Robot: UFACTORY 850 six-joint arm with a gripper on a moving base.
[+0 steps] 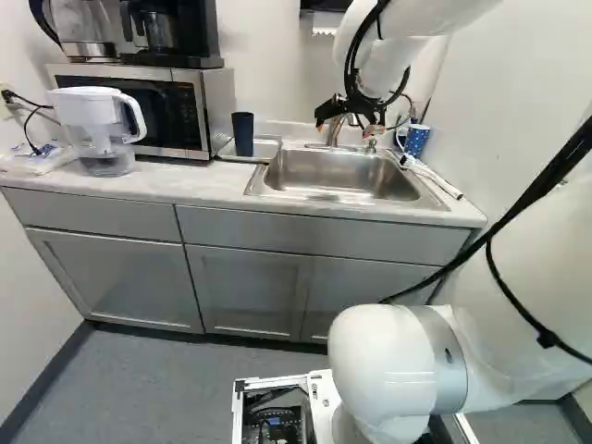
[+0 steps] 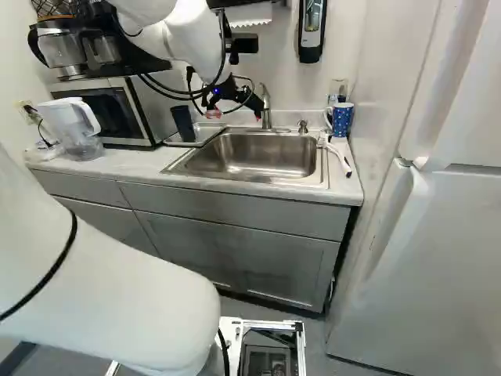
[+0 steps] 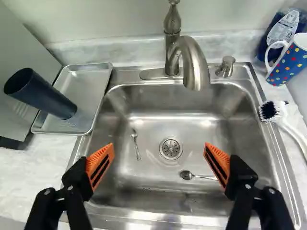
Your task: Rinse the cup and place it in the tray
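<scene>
Above the sink (image 1: 347, 176), in the right base view, hangs my gripper (image 2: 235, 111). Seen in the wrist view, the gripper (image 3: 159, 155) is open, its orange pads wide apart over the basin with nothing between them. A dark blue cup (image 3: 41, 93) stands upright on the metal tray (image 3: 86, 69), which lies on the counter beside the sink. Cup and gripper are apart, the cup outside the nearer finger. The curved faucet (image 3: 193, 62) rises at the sink's back edge, ahead of the fingers.
Two spoons (image 3: 135, 143) lie in the basin near the drain. A dotted mug (image 2: 341, 119), a bottle (image 3: 283, 28) and a white brush (image 3: 288, 125) are on the sink's other side. A microwave (image 1: 190, 116) and a white pitcher (image 1: 97, 125) stand beyond the tray.
</scene>
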